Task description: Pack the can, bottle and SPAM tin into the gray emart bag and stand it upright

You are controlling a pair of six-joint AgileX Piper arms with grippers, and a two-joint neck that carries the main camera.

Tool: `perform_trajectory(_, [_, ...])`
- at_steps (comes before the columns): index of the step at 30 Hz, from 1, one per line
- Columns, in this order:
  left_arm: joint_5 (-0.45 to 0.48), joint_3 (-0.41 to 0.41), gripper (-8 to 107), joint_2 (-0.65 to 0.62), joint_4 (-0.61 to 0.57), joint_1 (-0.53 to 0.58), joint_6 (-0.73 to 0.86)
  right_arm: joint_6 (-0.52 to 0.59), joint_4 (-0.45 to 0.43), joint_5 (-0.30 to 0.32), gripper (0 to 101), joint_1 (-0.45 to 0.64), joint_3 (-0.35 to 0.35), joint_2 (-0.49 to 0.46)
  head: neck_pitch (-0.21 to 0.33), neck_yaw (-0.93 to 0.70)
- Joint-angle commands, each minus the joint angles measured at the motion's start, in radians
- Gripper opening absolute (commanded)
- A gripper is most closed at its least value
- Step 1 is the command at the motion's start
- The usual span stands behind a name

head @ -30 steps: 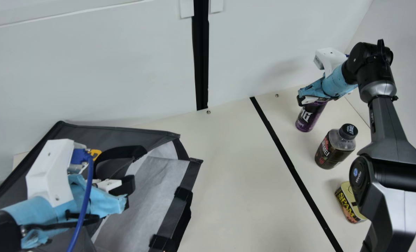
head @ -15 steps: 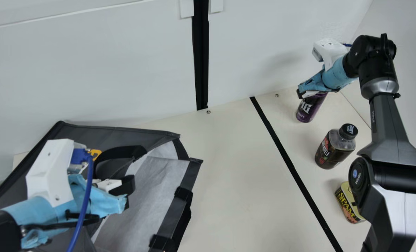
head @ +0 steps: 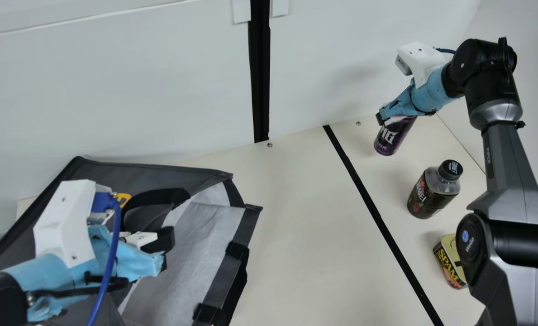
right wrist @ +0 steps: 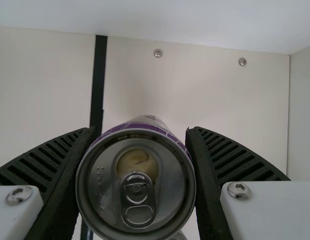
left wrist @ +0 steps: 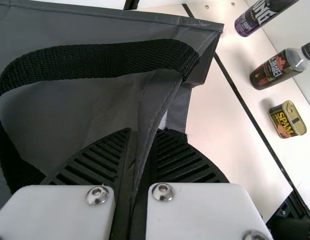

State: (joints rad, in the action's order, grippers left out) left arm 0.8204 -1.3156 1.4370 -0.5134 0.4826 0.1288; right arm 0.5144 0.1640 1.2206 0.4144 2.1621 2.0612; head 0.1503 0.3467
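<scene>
Right hand: clamped on the can, its two black ribbed fingers [right wrist: 235,155] pressed to opposite sides near the top; the right hand [head: 385,120] is by the back wall.
Can: purple and black metal drink can [head: 389,139] within that grip, silver lid and pull tab [right wrist: 137,200] facing the wrist camera.
Left hand: fingers closed on a fold of the bag's fabric; the left hand [head: 164,250] is at the bag's opening.
Bag: gray fabric emart bag [head: 155,174] with pale lining, black strap [head: 173,196] loose beside the left hand, mouth open towards the goods.
Bottle: clear plastic bottle [head: 431,194] of dark drink, black-capped, upright near the can.
Tin: yellow-and-black SPAM tin [head: 449,265], past the bottle, partly behind the right arm.
Worktop: cream worktop [head: 305,226]; a black stripe [head: 377,213] runs between bag and bottle.
</scene>
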Motion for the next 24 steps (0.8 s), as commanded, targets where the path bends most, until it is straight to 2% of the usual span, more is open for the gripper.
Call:
perform_trajectory(1, [0.000,0.000,-8,0.000,0.000,0.000,0.000,0.006,0.003,-0.001,0,-0.006,-0.016,-0.017,0.024,0.002])
perform_trajectory(13, [0.000,0.000,-8,0.000,0.000,0.000,0.000,0.071,0.039,-0.001,0,-0.049,-0.124,-0.122,0.024,0.002])
perform_trajectory(24, [0.000,0.000,-8,0.000,0.000,0.000,0.000,0.170,0.054,-0.001,0,-0.090,-0.270,-0.238,0.024,0.002])
